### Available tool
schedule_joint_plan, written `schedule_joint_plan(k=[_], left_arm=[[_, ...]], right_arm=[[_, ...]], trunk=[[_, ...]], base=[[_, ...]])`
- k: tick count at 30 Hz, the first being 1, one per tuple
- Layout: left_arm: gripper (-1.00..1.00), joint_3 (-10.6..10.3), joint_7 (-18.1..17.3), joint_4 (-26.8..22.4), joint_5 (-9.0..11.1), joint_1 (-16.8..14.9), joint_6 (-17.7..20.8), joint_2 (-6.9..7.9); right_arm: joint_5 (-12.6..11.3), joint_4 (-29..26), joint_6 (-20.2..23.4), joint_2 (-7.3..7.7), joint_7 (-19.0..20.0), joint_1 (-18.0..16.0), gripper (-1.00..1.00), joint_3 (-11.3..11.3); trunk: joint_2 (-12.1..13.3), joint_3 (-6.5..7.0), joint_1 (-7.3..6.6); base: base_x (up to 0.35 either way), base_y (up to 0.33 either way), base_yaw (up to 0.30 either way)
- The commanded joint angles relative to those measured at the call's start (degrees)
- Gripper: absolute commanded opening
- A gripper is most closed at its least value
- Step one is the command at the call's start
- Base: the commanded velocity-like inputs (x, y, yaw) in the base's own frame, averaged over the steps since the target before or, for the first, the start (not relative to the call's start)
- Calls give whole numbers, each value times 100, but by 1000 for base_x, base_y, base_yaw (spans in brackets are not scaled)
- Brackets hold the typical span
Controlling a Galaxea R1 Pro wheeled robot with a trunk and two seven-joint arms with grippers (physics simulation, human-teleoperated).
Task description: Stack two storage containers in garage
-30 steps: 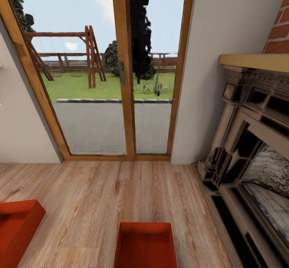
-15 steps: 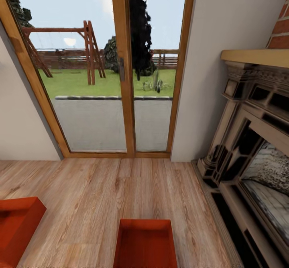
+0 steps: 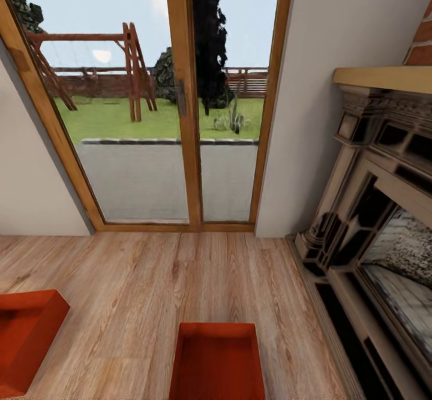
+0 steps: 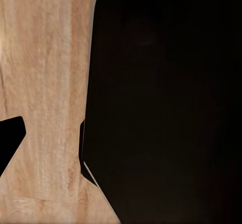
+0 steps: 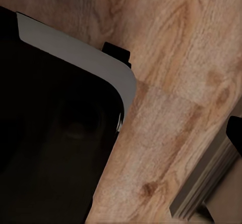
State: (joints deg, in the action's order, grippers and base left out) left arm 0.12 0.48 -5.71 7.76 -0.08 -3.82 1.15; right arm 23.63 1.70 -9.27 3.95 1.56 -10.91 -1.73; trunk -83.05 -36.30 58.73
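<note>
Camera pitched down since earlier frame — containers static on wood floor (image 3: 144,286). Centre container (image 3: 217,361) dead ahead, long axis fore-aft; left container (image 3: 27,334) nearer left arm. Pincer states: cannot tell.

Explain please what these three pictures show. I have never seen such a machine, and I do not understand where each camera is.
This is a simulated wheeled robot with two arms. The big picture comes from its head camera, looking at a living room: two red-orange storage containers, one in front and one to the left, lie on the wood floor, near glass doors and a fireplace. The other two pictures come from cameras on the wrists; they show floor planks and dark robot parts. Nothing appears held.
</note>
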Motion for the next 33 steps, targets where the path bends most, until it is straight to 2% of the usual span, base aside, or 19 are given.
schedule_joint_plan(k=[1,33], left_arm=[[100,-3,5,0,41,-1,-13,0],[100,-3,5,0,41,-1,-13,-1]], right_arm=[[19,20,-33,5,11,-8,100,-20],[19,17,-31,9,11,-8,100,-20]], trunk=[[-2,-14,0],[-2,-295,0]], base=[[0,0,0],[0,0,0]])
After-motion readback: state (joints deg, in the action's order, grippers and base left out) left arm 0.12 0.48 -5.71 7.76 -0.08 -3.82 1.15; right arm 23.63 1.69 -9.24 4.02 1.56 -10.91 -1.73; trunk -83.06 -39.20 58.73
